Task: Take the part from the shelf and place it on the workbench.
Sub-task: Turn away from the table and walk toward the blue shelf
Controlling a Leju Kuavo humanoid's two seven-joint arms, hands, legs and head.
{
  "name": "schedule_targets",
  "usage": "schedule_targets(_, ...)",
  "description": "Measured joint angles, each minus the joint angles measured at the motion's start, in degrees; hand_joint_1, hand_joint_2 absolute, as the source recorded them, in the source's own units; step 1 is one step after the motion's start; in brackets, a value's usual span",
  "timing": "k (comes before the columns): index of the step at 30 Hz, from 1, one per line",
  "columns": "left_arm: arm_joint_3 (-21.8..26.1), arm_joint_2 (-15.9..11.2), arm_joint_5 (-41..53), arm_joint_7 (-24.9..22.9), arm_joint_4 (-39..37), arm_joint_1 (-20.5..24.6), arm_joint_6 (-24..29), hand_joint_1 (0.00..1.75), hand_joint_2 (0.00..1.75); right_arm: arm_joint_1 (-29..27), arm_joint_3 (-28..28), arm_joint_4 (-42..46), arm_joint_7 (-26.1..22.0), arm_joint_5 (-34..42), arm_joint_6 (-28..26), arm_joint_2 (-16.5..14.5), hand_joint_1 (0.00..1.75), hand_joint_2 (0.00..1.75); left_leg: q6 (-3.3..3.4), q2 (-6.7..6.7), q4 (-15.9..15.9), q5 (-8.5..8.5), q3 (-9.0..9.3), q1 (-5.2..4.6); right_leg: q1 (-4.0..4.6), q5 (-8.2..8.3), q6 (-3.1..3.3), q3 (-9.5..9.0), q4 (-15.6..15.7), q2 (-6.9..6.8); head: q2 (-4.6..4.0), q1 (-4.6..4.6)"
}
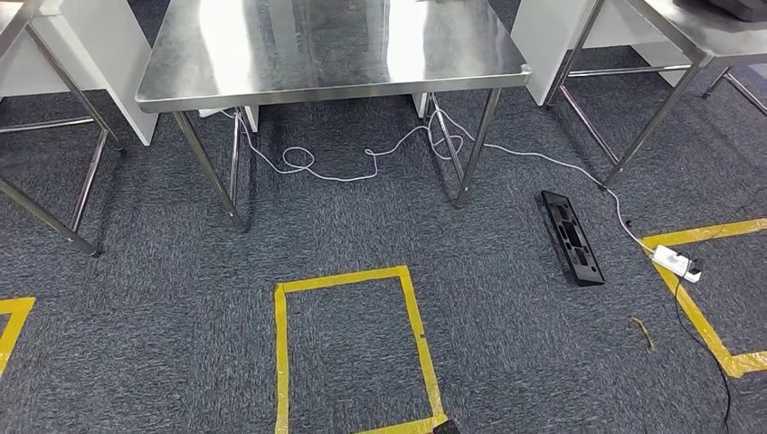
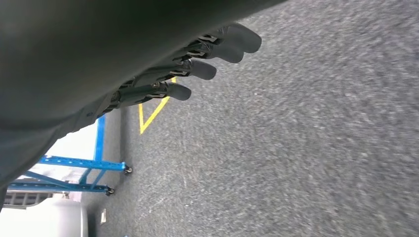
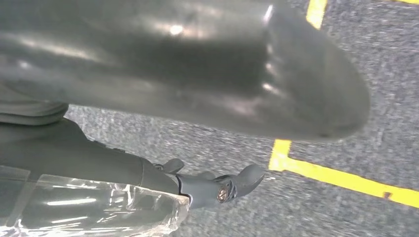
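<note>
- One steel desk [image 1: 330, 54] stands ahead in the head view, its top bare and shiny, on grey carpet [image 1: 163, 344].
- Two more steel-legged desks flank it, one at the left edge [image 1: 36, 108] and one at the right [image 1: 687, 36].
- A white cable [image 1: 362, 163] snakes across the carpet under the middle desk to a white power strip [image 1: 674, 262].
- A black tray-like part [image 1: 572, 237] lies flat on the carpet, just beside that cable and near the right desk's leg.
- Yellow tape [image 1: 348, 285] outlines a rectangle on the carpet in front of the desk.
- The left hand [image 2: 197, 64] hangs above the carpet, fingers [image 2: 178, 91] extended and spread, holding nothing; a blue wheeled frame [image 2: 74, 165] stands beyond it.
- The right hand [image 3: 217, 185] holds nothing, its arm wrapped in clear crinkled plastic [image 3: 89, 210], above the carpet and a yellow tape line [image 3: 341, 177].
</note>
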State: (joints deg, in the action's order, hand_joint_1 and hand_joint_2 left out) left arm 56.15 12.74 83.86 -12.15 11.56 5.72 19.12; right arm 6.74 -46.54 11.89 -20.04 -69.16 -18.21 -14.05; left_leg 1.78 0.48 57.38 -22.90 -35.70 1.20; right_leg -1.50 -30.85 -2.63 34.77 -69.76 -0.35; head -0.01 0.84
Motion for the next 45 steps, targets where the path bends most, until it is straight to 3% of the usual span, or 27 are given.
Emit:
schedule_targets(1,-0.05,-0.01,0.06,-0.15,0.00,0.02,0.14,0.00,0.00,0.13,0.14,0.00,-0.01,-0.14,0.00,0.00,0.00,0.00,-0.33,0.00,0.04,0.69,-0.65,-0.03,-0.17,0.63,-0.27,-3.31,4.17,0.01,0.01,-0.05)
schedule_targets(3,-0.19,-0.02,0.13,-0.26,0.00,0.10,0.26,0.00,0.00,0.45,0.45,0.00,-0.01,-0.33,0.00,-0.06,0.00,0.00,-1.09,0.00,0.01,1.97,-1.45,-0.22,0.05,0.08,0.16,-8.80,12.45,0.25,0.00,0.01)
schedule_targets(5,-0.27,-0.02,0.10,-0.13,0.00,0.17,0.21,0.00,0.00,0.56,0.62,0.00,-0.01,-0.34,0.04,-0.13,0.00,0.00,-1.84,0.03,-0.37,3.18,-1.68,-0.25,0.57,-0.43,1.13,-10.04,15.63,0.44,0.00,0.29)
schedule_targets(7,-0.28,-0.10,-0.01,0.17,-0.03,0.00,-0.07,0.00,0.00,0.36,0.63,-0.01,-0.02,-0.23,0.18,-0.14,0.00,0.00,-2.50,0.01,-0.29,3.15,-2.12,0.25,0.30,0.63,2.30,-8.95,15.47,0.28,-0.01,0.57)
schedule_targets(8,-0.28,-0.16,-0.07,0.36,-0.05,-0.13,-0.23,0.00,0.00,0.25,0.63,-0.01,-0.05,-0.18,0.25,-0.13,0.00,0.00,-2.77,-0.01,0.89,1.39,-2.64,0.47,0.18,1.29,3.04,-8.37,15.46,0.18,-0.02,0.67)
schedule_targets(10,-0.28,-0.30,-0.10,0.73,-0.10,-0.29,-0.46,0.00,0.00,0.14,0.65,-0.02,-0.28,-0.16,0.33,-0.14,0.00,0.00,-3.07,-0.13,6.79,-4.96,-4.24,0.67,0.29,2.61,4.16,-7.10,15.43,-0.01,-0.01,0.82)
schedule_targets(11,-0.28,-0.32,-0.10,0.86,-0.13,-0.31,-0.49,0.00,0.00,0.11,0.66,-0.02,-0.46,-0.17,0.36,-0.15,0.00,0.00,-3.18,-0.19,10.97,-7.86,-5.04,0.66,0.52,3.24,4.50,-6.50,15.37,-0.07,-0.01,0.86)
schedule_targets(12,-0.28,-0.35,-0.11,0.93,-0.14,-0.32,-0.50,0.00,0.00,0.09,0.67,-0.02,-0.65,-0.18,0.40,-0.15,0.00,0.00,-3.25,-0.24,14.63,-9.41,-5.42,0.65,0.77,3.84,4.56,-5.82,15.28,-0.11,-0.01,0.89)
schedule_targets(13,-0.28,-0.40,-0.10,0.97,-0.15,-0.32,-0.50,0.00,0.00,0.06,0.68,-0.02,-0.80,-0.20,0.46,-0.16,0.00,0.00,-3.24,-0.25,16.89,-9.61,-5.11,0.65,0.98,4.40,4.53,-5.11,15.10,-0.12,-0.01,0.88)
schedule_targets(14,-0.28,-0.44,-0.09,0.97,-0.15,-0.32,-0.50,0.00,0.00,0.03,0.69,-0.02,-0.90,-0.21,0.55,-0.15,0.00,0.00,-3.14,-0.26,17.06,-8.66,-3.81,0.65,1.11,4.87,4.43,-4.34,14.84,-0.11,0.00,0.89)
schedule_targets(16,-0.30,-0.51,-0.02,0.94,-0.15,-0.28,-0.50,0.00,0.00,0.01,0.71,-0.02,-1.02,-0.27,0.74,-0.15,0.00,0.00,-2.56,-0.34,10.89,-6.39,1.71,0.58,1.21,5.48,4.10,-2.95,14.05,-0.03,0.00,0.90)
schedule_targets(18,-0.33,-0.61,0.09,0.90,-0.14,-0.16,-0.50,0.00,0.00,0.06,0.73,-0.02,-1.09,-0.32,0.86,-0.22,0.00,0.00,-1.90,-0.42,3.09,-6.59,7.08,0.29,1.44,6.00,3.57,-2.03,13.37,-0.04,0.00,0.87)
schedule_targets(20,-0.36,-0.67,0.34,0.79,-0.15,-0.09,-0.49,0.00,0.00,0.14,0.73,-0.02,-1.31,-0.32,0.93,-0.31,0.00,0.00,-1.39,-0.42,0.21,-7.06,8.52,-0.17,1.51,6.76,2.78,-1.62,13.26,-0.17,0.01,0.87)
schedule_targets(22,-0.39,-0.64,0.66,0.59,-0.15,-0.04,-0.52,0.00,0.00,0.17,0.73,-0.02,-1.72,-0.25,0.96,-0.31,0.00,0.00,-0.65,-0.28,-0.47,-5.88,7.80,-0.23,1.51,7.02,2.10,-1.19,13.13,-0.18,0.00,0.89)
schedule_targets(23,-0.42,-0.62,0.78,0.50,-0.15,0.02,-0.57,0.00,0.00,0.16,0.73,-0.01,-1.87,-0.21,0.96,-0.30,0.00,0.00,-0.18,-0.18,-0.86,-5.13,7.26,-0.16,1.53,6.08,2.08,-0.60,12.28,-0.11,-0.01,0.82)
schedule_targets(26,-0.56,-0.59,0.92,0.43,-0.15,0.19,-0.76,0.00,0.00,0.15,0.73,0.00,-2.01,-0.15,0.97,-0.13,0.00,0.00,0.51,-0.02,-1.26,-2.93,4.81,-0.13,1.02,-0.70,2.53,2.56,3.83,0.15,-0.01,0.57)
schedule_targets(27,-0.64,-0.58,0.92,0.42,-0.15,0.20,-0.85,0.00,0.00,0.14,0.73,0.00,-2.02,-0.15,0.97,-0.06,0.00,0.00,0.43,0.02,-1.23,-2.23,3.90,-0.16,0.74,-2.29,2.27,3.36,0.32,0.17,-0.01,0.52)
schedule_targets(28,-0.74,-0.57,0.92,0.41,-0.15,0.20,-0.90,0.00,0.00,0.14,0.73,0.00,-2.02,-0.13,0.97,0.02,0.00,0.00,0.30,0.08,-1.18,-1.53,3.05,-0.13,0.47,-2.64,1.64,3.49,-2.09,0.17,0.00,0.51)
schedule_targets(29,-0.83,-0.55,0.92,0.41,-0.15,0.20,-0.96,0.00,0.00,0.14,0.73,0.00,-2.02,-0.12,0.97,0.09,0.00,0.00,0.08,0.15,-1.13,-0.85,2.27,-0.07,0.20,-1.85,0.76,2.74,-2.71,0.17,0.01,0.48)
schedule_targets(30,-0.90,-0.52,0.92,0.41,-0.15,0.20,-1.00,0.00,0.00,0.16,0.73,0.00,-2.02,-0.11,0.97,0.17,0.00,0.00,-0.22,0.20,-1.06,-0.20,1.53,0.04,-0.12,-0.36,-0.17,0.93,-1.21,0.16,0.00,0.46)
schedule_targets(32,-0.97,-0.55,0.92,0.41,-0.15,0.23,-1.04,0.00,0.00,0.31,0.74,0.00,-2.04,-0.11,0.97,0.22,0.00,0.00,-1.05,0.23,-0.73,0.94,0.19,0.13,-0.66,1.35,-1.34,-5.05,6.63,0.20,-0.01,0.35)
schedule_targets(34,-0.99,-0.60,0.92,0.38,-0.15,0.27,-1.07,0.00,0.00,0.45,0.75,0.01,-2.08,-0.13,0.98,0.17,0.00,0.00,-1.87,0.25,-0.38,1.88,-0.71,-0.03,-0.29,0.43,-0.98,-9.22,13.42,0.39,0.00,0.28)
schedule_targets(35,-1.00,-0.62,0.92,0.37,-0.15,0.28,-1.08,0.00,0.00,0.50,0.75,0.02,-2.09,-0.14,0.98,0.14,0.00,0.00,-2.10,0.26,-0.30,2.15,-0.92,-0.15,0.07,-0.22,-0.66,-9.89,14.81,0.48,0.01,0.24)
schedule_targets(41,-1.01,-0.61,0.92,0.36,-0.15,0.28,-1.09,0.00,0.00,0.51,0.75,0.02,-2.11,-0.15,0.99,0.13,0.00,0.00,-2.25,0.26,-0.31,2.42,-0.93,-0.22,0.27,-0.28,-0.35,-9.46,15.04,0.53,0.00,0.28)
schedule_targets(43,-1.01,-0.66,0.92,0.33,-0.15,0.25,-1.10,0.00,0.00,0.45,0.75,0.02,-2.14,-0.20,1.12,0.10,0.00,0.00,-2.36,0.25,-0.39,2.81,-0.99,-0.10,0.09,-0.10,0.08,-9.05,14.88,0.49,-0.01,0.48)
schedule_targets(44,-1.00,-0.73,0.92,0.21,-0.17,0.13,-1.13,0.00,0.00,0.36,0.76,0.02,-2.25,-0.25,1.25,0.07,0.00,0.00,-2.56,0.18,1.29,0.81,-1.62,0.20,0.07,0.46,1.10,-8.44,14.78,0.39,-0.01,0.68)
schedule_targets(45,-1.00,-0.83,0.95,0.02,-0.19,0.01,-1.16,0.00,0.00,0.25,0.77,0.01,-2.45,-0.30,1.44,0.05,0.00,0.00,-2.72,0.08,5.92,-2.28,-2.55,0.51,0.31,1.53,2.24,-7.34,14.56,0.27,-0.01,0.87)
